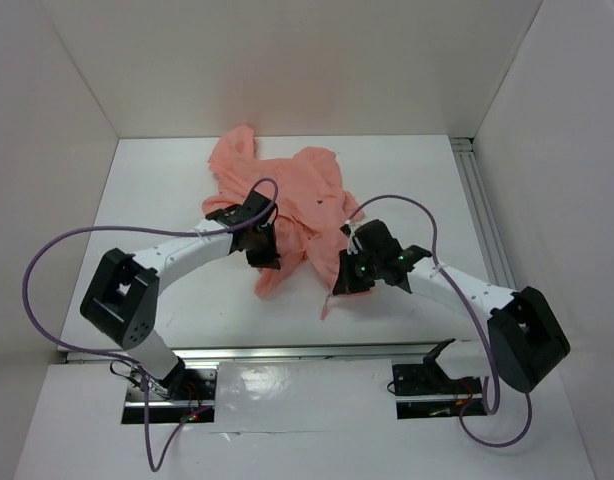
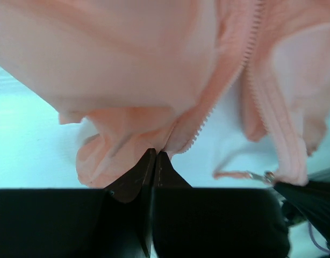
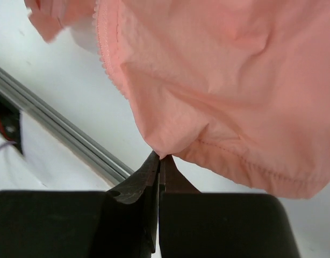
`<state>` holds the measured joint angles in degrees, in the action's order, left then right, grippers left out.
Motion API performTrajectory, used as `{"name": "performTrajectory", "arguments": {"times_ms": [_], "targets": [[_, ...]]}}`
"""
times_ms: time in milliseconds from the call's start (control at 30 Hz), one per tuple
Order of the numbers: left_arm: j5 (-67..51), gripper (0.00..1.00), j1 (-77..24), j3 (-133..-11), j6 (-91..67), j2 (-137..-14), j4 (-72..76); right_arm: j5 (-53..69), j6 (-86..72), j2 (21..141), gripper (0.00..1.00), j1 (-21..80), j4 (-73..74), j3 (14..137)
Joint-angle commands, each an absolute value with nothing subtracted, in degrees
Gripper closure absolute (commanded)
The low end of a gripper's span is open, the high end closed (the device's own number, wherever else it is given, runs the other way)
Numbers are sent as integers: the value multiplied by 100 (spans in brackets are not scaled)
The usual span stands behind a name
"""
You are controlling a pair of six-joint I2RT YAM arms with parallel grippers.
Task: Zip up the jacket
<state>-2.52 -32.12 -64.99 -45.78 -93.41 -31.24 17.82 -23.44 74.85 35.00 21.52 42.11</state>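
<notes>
Black fingertips of the left gripper (image 2: 155, 157) are pressed tight together on the lower edge of the jacket (image 2: 127, 70), right beside a row of pale zipper teeth (image 2: 252, 43). The right gripper (image 3: 159, 159) is likewise clamped on a small fold of the hem. Salmon-pink, thin and crumpled, the jacket lies bunched on the white table (image 1: 157, 190) between both arms, its two zipper edges hanging apart.

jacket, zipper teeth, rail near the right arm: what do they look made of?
jacket: thin matte woven synthetic, maybe nylon; fine creases, light shows through single layers.
zipper teeth: small, pale, probably plastic; no metallic glint.
rail: grey metal, likely aluminium; straight grooved profile, dull sheen.
</notes>
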Motion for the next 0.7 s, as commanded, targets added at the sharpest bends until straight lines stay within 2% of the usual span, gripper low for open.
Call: {"name": "performTrajectory", "arguments": {"times_ms": [0,267,467,667], "targets": [[-658,100,-3190,-6294,-4508,-8702,-2524,2284,-2627,7330,100,3270,1012,3964],[-1292,100,-3138,-5766,-5097,-8332,-1434,2681,-3111,7330,100,3068,-357,3560],[-1573,100,-3190,-5309,-5449,-8060,-538,2812,-3568,6900,100,2953,-1492,2971],[-1836,100,-3190,-4896,-5449,-7998,394,3015,-3823,6733,100,2900,-1934,2725]]}}
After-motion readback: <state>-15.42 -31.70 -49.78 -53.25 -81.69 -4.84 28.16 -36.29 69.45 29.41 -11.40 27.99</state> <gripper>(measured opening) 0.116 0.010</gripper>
